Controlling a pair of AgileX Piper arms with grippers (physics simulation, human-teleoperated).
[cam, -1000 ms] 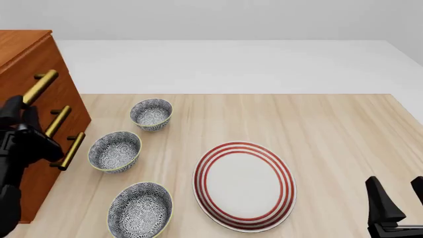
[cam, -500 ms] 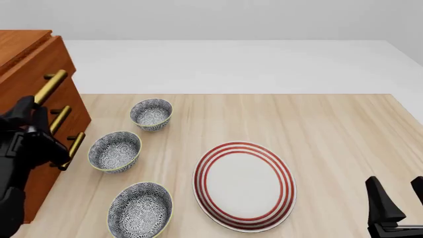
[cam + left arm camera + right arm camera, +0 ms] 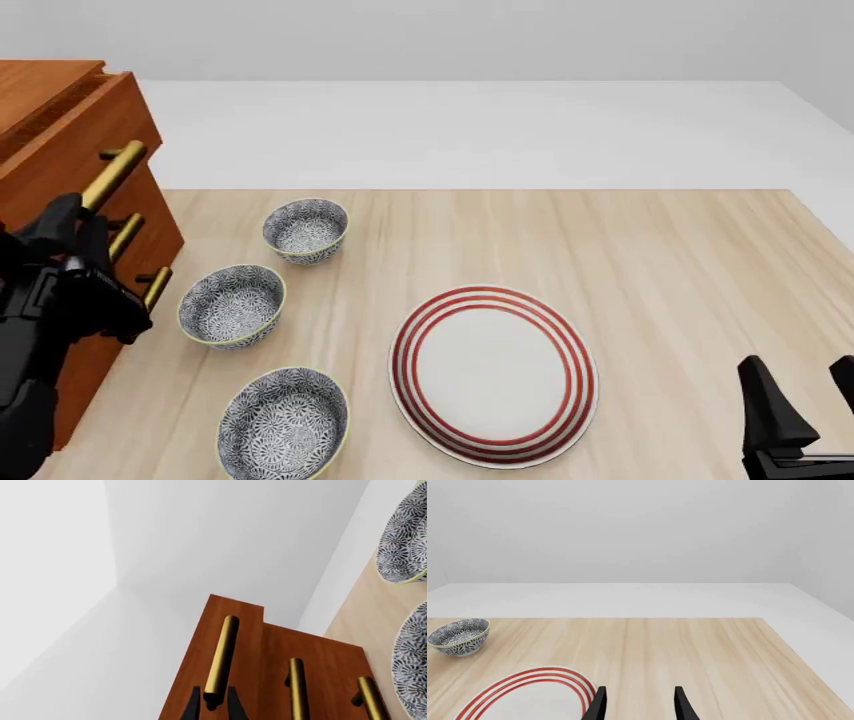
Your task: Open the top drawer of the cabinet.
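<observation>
The right gripper (image 3: 802,402) is parked at five o'clock with its dark fingers spread and nothing held; at nine o'clock the left gripper (image 3: 213,703) is seen clamped on the near end of the smooth brass bar handle (image 3: 221,660); the top drawer (image 3: 83,140), glossy reddish-brown wood, is judged partly drawn out of the boxy cabinet (image 3: 94,290); more pulling is judged to be left.

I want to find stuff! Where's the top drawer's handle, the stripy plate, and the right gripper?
top drawer handle (image 3: 221,655), left wrist view, mid bar.
stripy plate (image 3: 493,372), front view, white centre.
right gripper (image 3: 638,704), right wrist view, between fingertips.
</observation>
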